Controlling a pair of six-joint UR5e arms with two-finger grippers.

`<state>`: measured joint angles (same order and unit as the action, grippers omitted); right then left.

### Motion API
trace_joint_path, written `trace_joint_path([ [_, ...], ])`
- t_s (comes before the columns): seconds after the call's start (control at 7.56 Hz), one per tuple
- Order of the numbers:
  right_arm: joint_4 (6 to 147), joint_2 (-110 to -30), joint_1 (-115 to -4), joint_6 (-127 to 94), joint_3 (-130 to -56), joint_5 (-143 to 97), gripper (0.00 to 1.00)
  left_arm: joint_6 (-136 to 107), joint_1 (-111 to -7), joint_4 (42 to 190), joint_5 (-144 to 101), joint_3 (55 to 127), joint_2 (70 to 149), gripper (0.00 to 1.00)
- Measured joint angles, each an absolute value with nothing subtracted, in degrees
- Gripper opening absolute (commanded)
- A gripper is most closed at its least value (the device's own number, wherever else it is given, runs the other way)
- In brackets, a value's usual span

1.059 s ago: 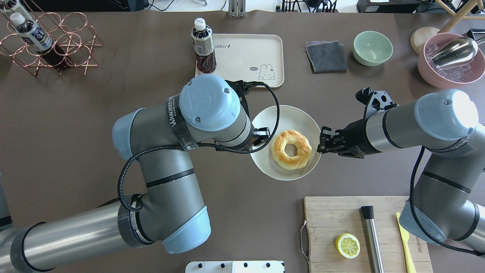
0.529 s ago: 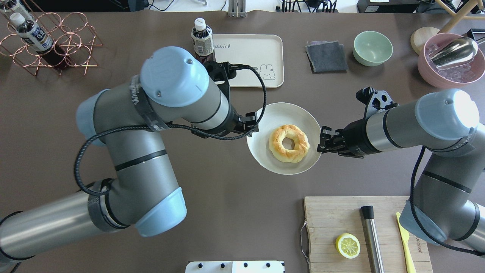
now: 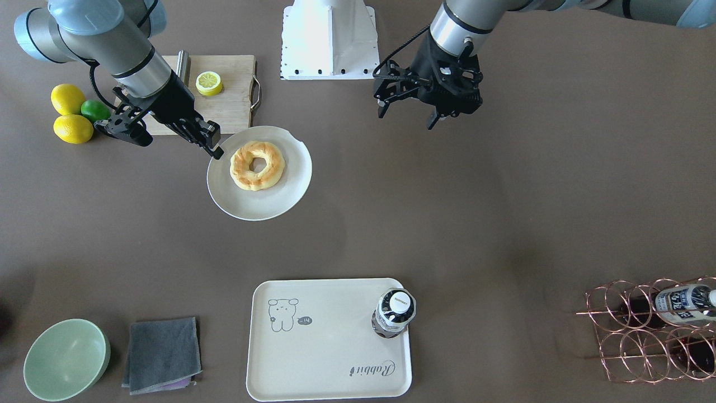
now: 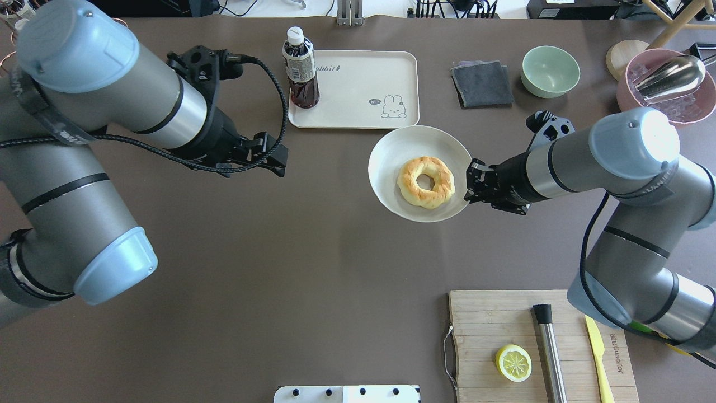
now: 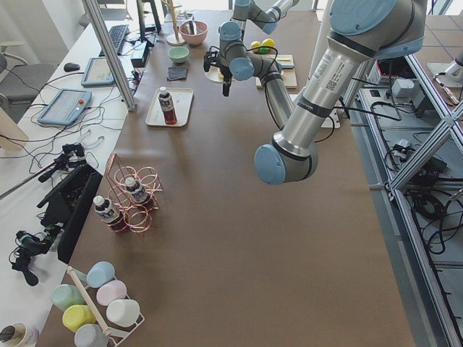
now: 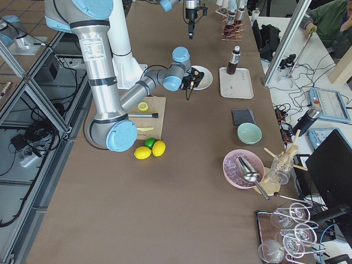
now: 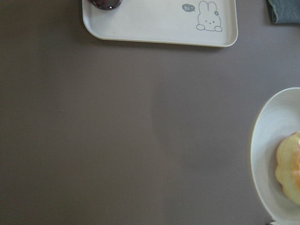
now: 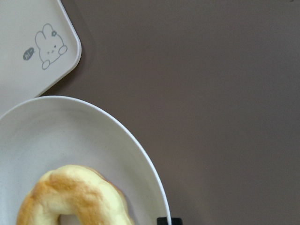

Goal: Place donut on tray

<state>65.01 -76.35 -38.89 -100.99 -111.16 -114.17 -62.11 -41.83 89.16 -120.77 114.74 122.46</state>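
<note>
The donut (image 4: pixel 426 182) lies on a round white plate (image 4: pixel 391 151) held a little above the table. My right gripper (image 4: pixel 470 183) is shut on the plate's right rim; in the front view it (image 3: pixel 212 146) grips the rim next to the donut (image 3: pixel 257 165). The cream tray (image 4: pixel 363 84) with the cartoon drawing lies just beyond the plate, and the plate's far edge is close to its near right corner. My left gripper (image 4: pixel 275 159) is open and empty, well left of the plate. The right wrist view shows the donut (image 8: pixel 75 197) and the tray corner (image 8: pixel 18 28).
A dark drink bottle (image 4: pixel 300 70) stands on the tray's left end. A grey cloth (image 4: pixel 482 83), a green bowl (image 4: pixel 550 71) and a pink bowl (image 4: pixel 665 87) sit at the back right. A cutting board (image 4: pixel 481 336) with a lemon half (image 4: pixel 513 362) is at the front right.
My left arm has pulled back to the left, away from the plate. My right gripper has carried the plate and donut toward the tray.
</note>
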Motion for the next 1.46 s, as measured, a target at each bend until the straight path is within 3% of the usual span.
trace_joint_path([
  [0.4,73.3,-62.8,-43.7,-108.6,-99.6,-113.7,0.00,-52.5,-47.8,89.4,-124.5,116.8,115.6,0.98],
  [0.79,73.0,-44.9,-45.1,-115.4,-77.1,-110.8,0.00,-48.9,-50.3,89.8,-125.4,117.0,112.5,0.98],
  [1.19,59.1,-35.9,-44.2,-120.5,-56.6,-106.8,0.00,-48.7,-50.8,89.7,-125.5,117.3,112.3,0.98],
  [1.46,55.7,-33.1,-43.5,-122.1,-50.8,-105.2,0.00,-48.7,-51.2,89.7,-125.5,117.3,112.2,0.98],
])
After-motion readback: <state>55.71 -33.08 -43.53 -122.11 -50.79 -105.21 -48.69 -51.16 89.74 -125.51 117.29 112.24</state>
